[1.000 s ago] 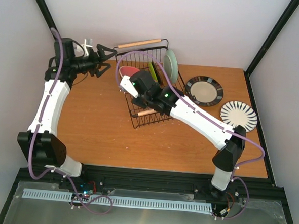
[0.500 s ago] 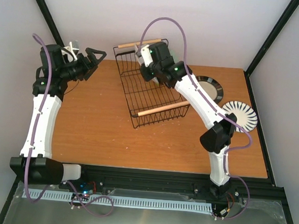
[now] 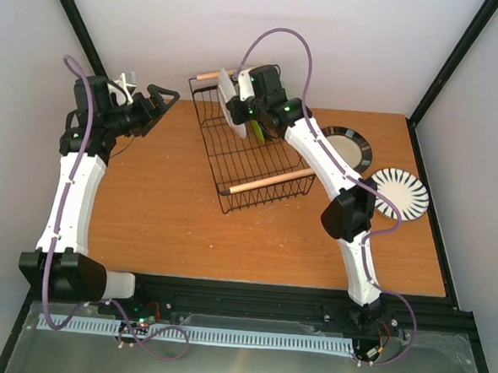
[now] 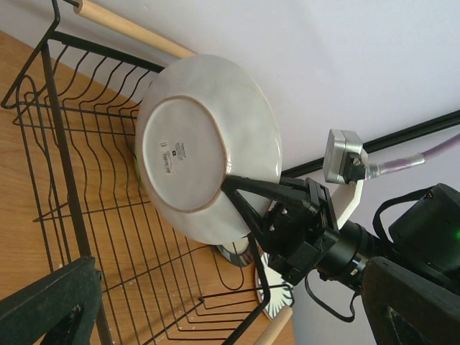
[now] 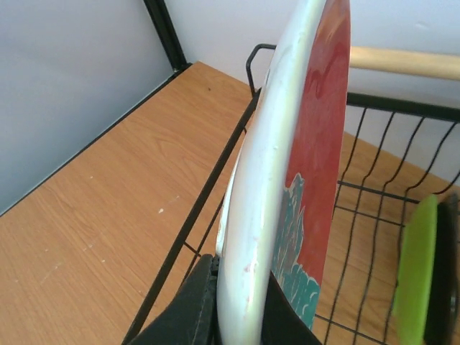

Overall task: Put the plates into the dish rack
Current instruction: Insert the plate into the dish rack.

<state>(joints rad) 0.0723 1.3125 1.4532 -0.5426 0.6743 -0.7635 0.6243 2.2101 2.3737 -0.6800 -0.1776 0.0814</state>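
My right gripper (image 3: 237, 101) is shut on the rim of the red plate with a teal flower (image 5: 323, 144) and holds it upright on edge over the far end of the black wire dish rack (image 3: 270, 188). The plate's cream underside (image 4: 208, 144) faces my left wrist camera. A lime green plate (image 5: 417, 273) stands in the rack just beside it. My left gripper (image 3: 168, 101) is open and empty, left of the rack. The black-rimmed cream plate (image 3: 353, 146) and the striped plate (image 3: 401, 192) lie on the table at the right. The mint plate does not show.
The rack's far wooden handle (image 5: 402, 61) runs just behind the held plate, and its near handle (image 3: 266, 181) lies across the front. The black frame post (image 3: 73, 23) and the wall stand close behind my left arm. The table's right edge (image 3: 425, 206) is near the striped plate.
My right arm has swung from the rack's middle to its far end with the red plate held upright. My left arm has drawn back to the left. The mint plate no longer shows.
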